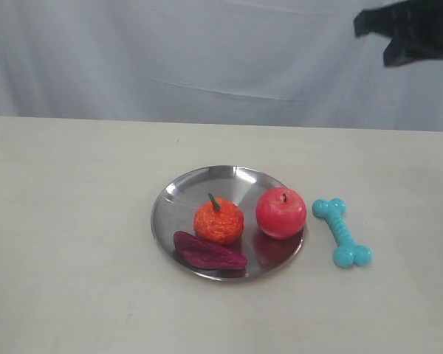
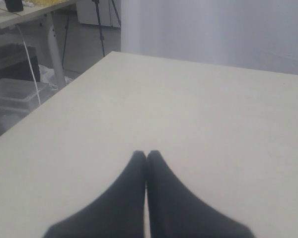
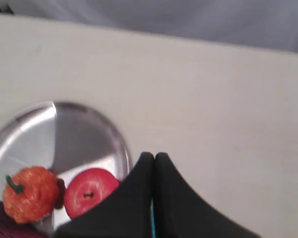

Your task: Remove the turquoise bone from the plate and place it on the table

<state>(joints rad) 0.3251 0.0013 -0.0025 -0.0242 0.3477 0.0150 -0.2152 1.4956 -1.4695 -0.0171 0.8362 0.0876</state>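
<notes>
The turquoise bone (image 1: 342, 231) lies flat on the beige table (image 1: 74, 221), just right of the silver plate (image 1: 199, 188) and apart from its rim. My right gripper (image 1: 363, 26) hangs high above the table's far right, shut and empty. In the right wrist view its jaws (image 3: 154, 156) are pressed together to the right of the plate (image 3: 74, 134). Only a thin turquoise sliver of the bone (image 3: 152, 223) shows through the gap between them. My left gripper (image 2: 147, 153) is shut over bare table (image 2: 213, 114), and it is out of the exterior view.
On the plate sit a red apple (image 1: 280, 212), an orange fruit (image 1: 218, 220) and a dark purple piece (image 1: 208, 252). A grey cloth backdrop (image 1: 170, 59) runs behind the table. The left wrist view shows the table's corner (image 2: 111, 53), with floor clutter beyond.
</notes>
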